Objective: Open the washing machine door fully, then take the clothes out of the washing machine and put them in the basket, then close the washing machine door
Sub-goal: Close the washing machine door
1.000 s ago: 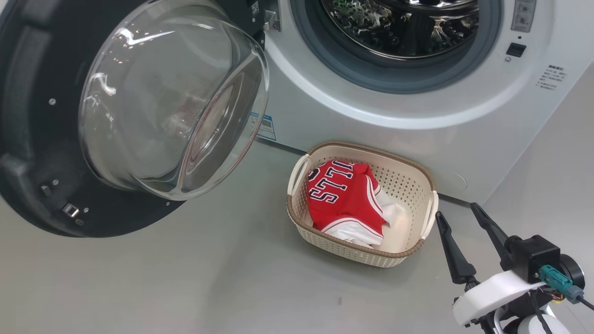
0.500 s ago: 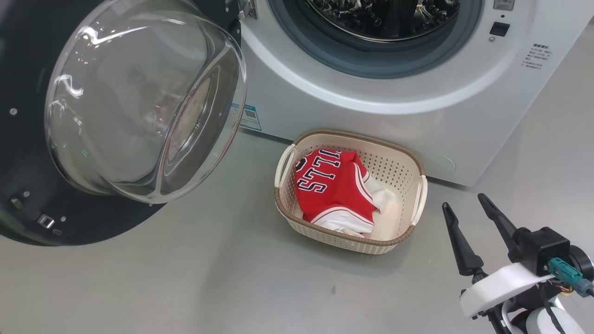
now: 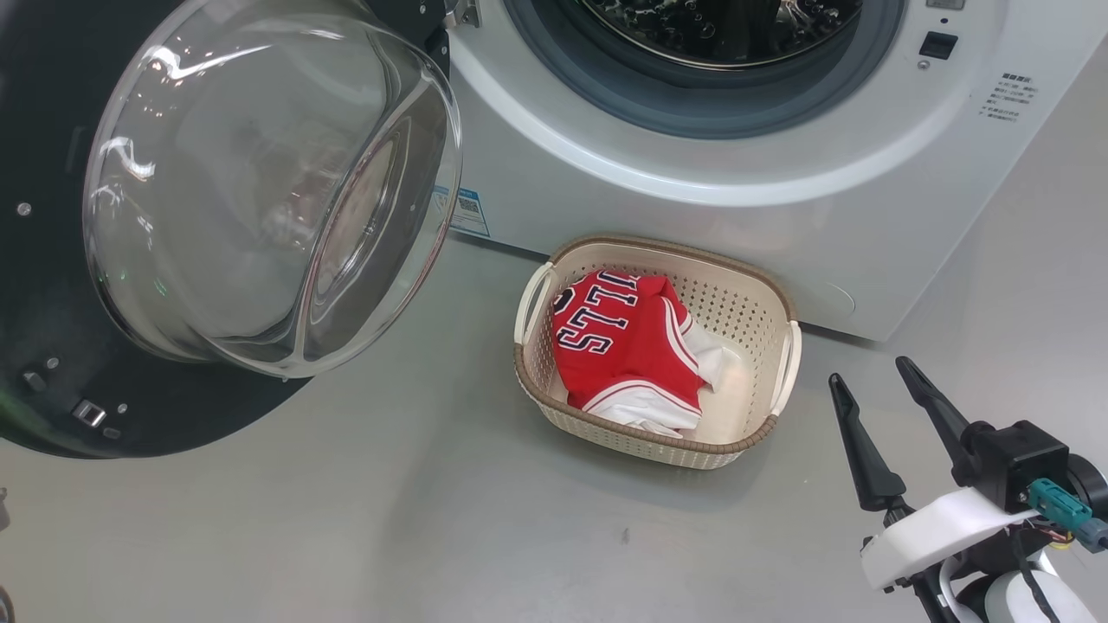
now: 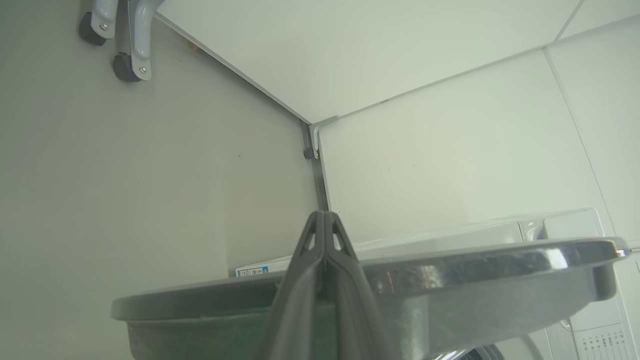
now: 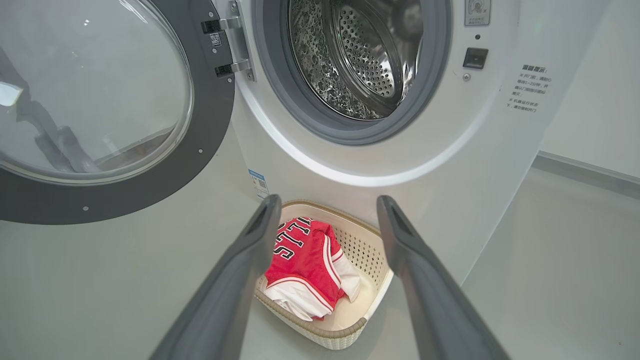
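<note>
The washing machine (image 3: pixel 692 216) stands with its steel drum (image 5: pixel 360 60) showing no garments inside. Its black door (image 3: pixel 52 346) hangs swung out to the left, the glass bowl (image 3: pixel 268 190) bulging toward me. On the floor before the machine sits the cream basket (image 3: pixel 675 251) holding the red clothes (image 3: pixel 623 346), lettered jersey on top. My right gripper (image 3: pixel 870 372) is open and holds nothing, to the right of the basket; in its wrist view the right gripper (image 5: pixel 328 200) frames the basket (image 5: pixel 370 260) and clothes (image 5: pixel 300 265). My left gripper (image 4: pixel 324 214) is shut on nothing, close to the door's rim (image 4: pixel 450 270).
Grey floor spreads in front of the machine and left of the basket. White wall panels meet in a corner behind the door, and a caster-footed grey leg (image 4: pixel 125 40) stands there. A blue label (image 3: pixel 467 212) sits low on the washer front.
The head camera has shifted, so the whole picture slid up and left. The clothes and basket lie as before, and the right gripper stays open beside the basket.
</note>
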Robot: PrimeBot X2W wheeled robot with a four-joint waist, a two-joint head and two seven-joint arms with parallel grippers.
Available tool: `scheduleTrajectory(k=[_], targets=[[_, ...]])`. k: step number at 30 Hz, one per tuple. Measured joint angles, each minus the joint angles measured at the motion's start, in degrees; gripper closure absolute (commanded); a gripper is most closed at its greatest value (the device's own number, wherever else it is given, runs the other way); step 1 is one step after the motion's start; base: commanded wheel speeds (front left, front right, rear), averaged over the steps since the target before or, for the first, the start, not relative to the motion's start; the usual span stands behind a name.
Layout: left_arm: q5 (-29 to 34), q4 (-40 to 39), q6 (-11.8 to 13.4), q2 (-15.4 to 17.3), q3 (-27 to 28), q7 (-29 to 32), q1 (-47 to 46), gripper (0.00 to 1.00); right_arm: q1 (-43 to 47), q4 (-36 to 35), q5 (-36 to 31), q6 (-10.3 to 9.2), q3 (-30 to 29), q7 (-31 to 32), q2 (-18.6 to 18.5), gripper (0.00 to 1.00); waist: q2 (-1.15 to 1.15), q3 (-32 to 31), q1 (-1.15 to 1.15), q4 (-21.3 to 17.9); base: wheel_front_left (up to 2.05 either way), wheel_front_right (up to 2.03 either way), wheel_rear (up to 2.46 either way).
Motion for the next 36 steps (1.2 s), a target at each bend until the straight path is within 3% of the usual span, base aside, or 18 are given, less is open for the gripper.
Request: scheduleTrajectory(k=[23,27,36], targets=[[-0.3,1.1,-8.3,-1.0,-3.6,5.9,0.7,1.00,0.0,-0.3,0.0,-0.42,-0.3,0.0,-0.2,0.00,0.00,0.3,0.00,0.9,0.00,0.00,0.00],[-0.5,-0.2,-8.8,-3.2,-6.1,8.0,1.0,1.00,0.0,-0.3,0.0,-0.42,-0.3,0.0,-0.2,0.00,0.00,0.3,0.00,1.2,0.00,0.00,0.00],[-0.6,-4.3,-10.6,-3.5,-8.4,11.2,4.5,1.00,0.0,-0.3,0.0,-0.43,-0.3,0.0,-0.1,0.00,0.00,0.1,0.00,1.6,0.00,0.00,0.00]])
